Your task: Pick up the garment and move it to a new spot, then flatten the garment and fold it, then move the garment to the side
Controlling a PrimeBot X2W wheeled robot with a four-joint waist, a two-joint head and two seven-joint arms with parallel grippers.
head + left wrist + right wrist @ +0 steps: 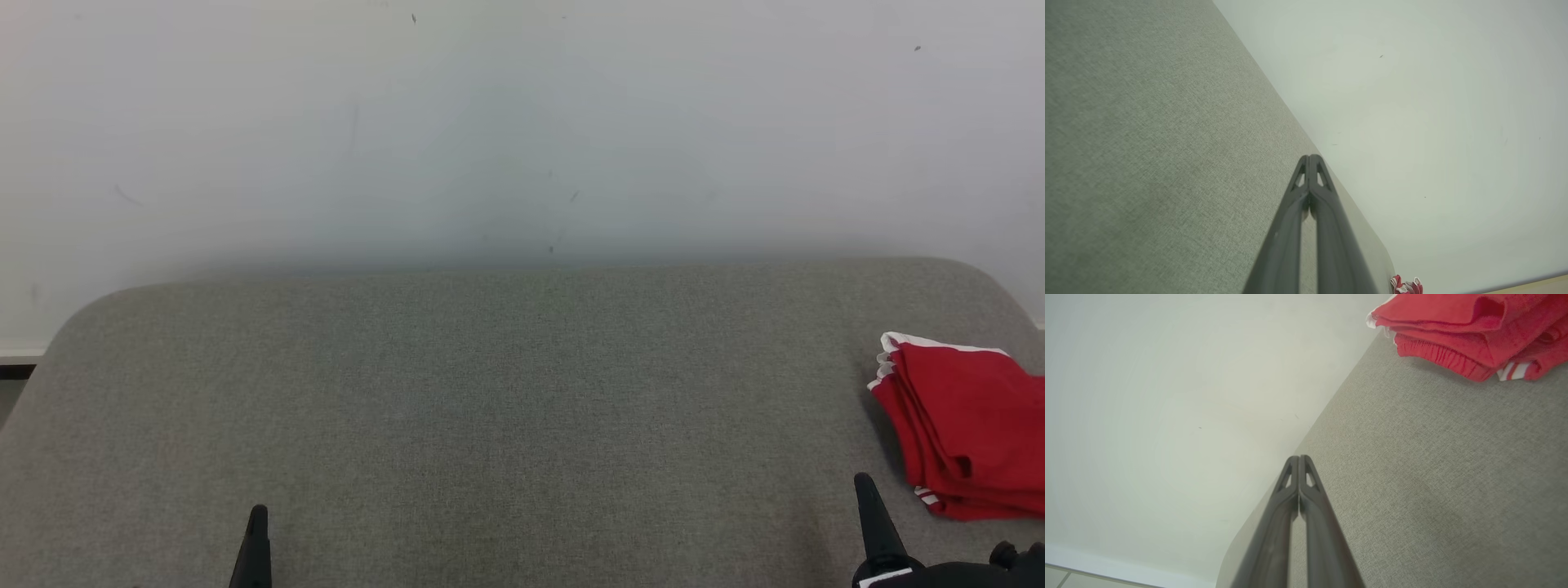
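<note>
Folded red white-trimmed garment [963,425] lies at right edge of grey fabric worktop [490,392]. Pinched together and empty: left tool [258,513], right tool [862,480]; a stray brush from the latter could spill the folds.

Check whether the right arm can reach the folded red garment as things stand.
Probably yes: the right gripper sits close beside the red garment, only grey surface between them; its jaws are shut.
</note>
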